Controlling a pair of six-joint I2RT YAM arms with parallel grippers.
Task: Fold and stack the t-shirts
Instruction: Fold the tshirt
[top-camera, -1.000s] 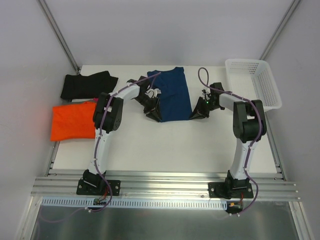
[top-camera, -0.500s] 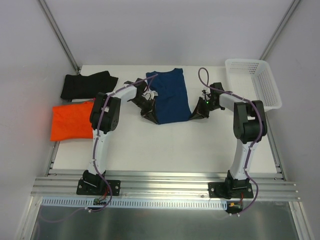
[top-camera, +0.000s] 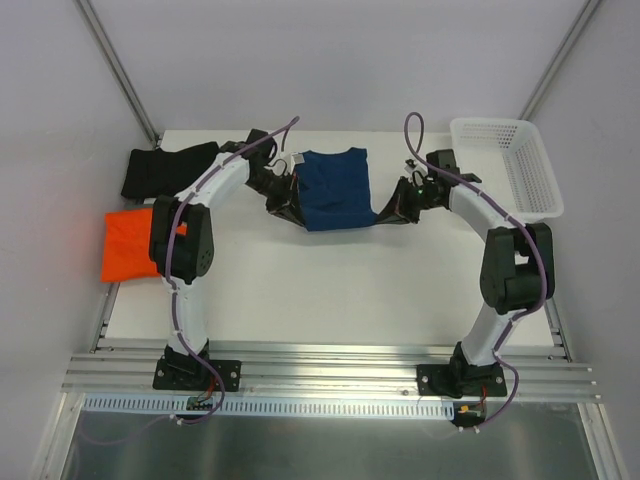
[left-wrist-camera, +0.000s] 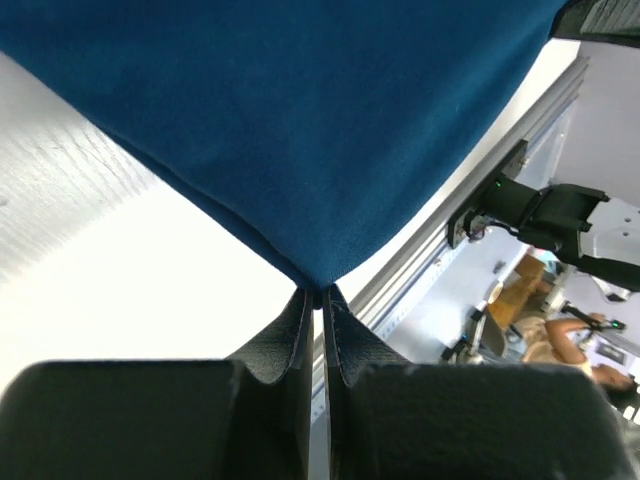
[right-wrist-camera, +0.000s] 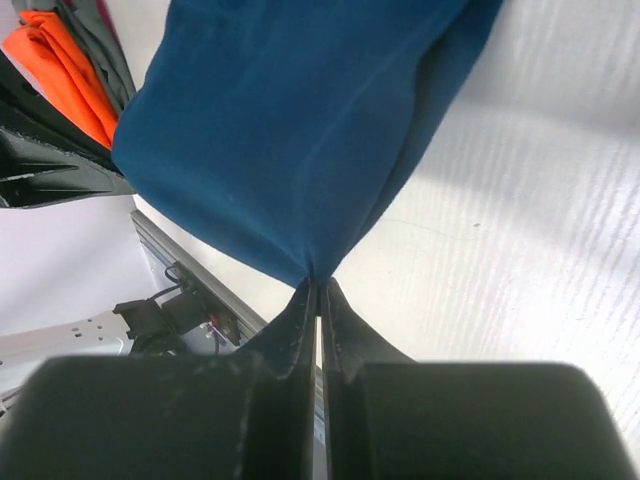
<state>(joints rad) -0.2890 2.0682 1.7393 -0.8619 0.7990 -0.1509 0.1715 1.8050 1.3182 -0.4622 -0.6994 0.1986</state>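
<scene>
The navy blue t-shirt (top-camera: 331, 188) hangs between my two grippers at the back middle of the table. My left gripper (top-camera: 282, 205) is shut on its near left corner (left-wrist-camera: 318, 280). My right gripper (top-camera: 388, 215) is shut on its near right corner (right-wrist-camera: 318, 270). The cloth is lifted at its near edge. The bright orange t-shirt (top-camera: 128, 243) lies folded at the left edge and shows in the right wrist view (right-wrist-camera: 65, 60). The black t-shirt (top-camera: 165, 168) lies behind it at the back left.
A white lattice basket (top-camera: 506, 165) stands at the back right corner. The aluminium rail (top-camera: 330, 365) runs along the near edge, with both arm bases on it. The table (top-camera: 330, 290) is white.
Both grippers have moved toward the back and apart, carrying the near edge of the navy shirt up. The shirt now looks shorter.
</scene>
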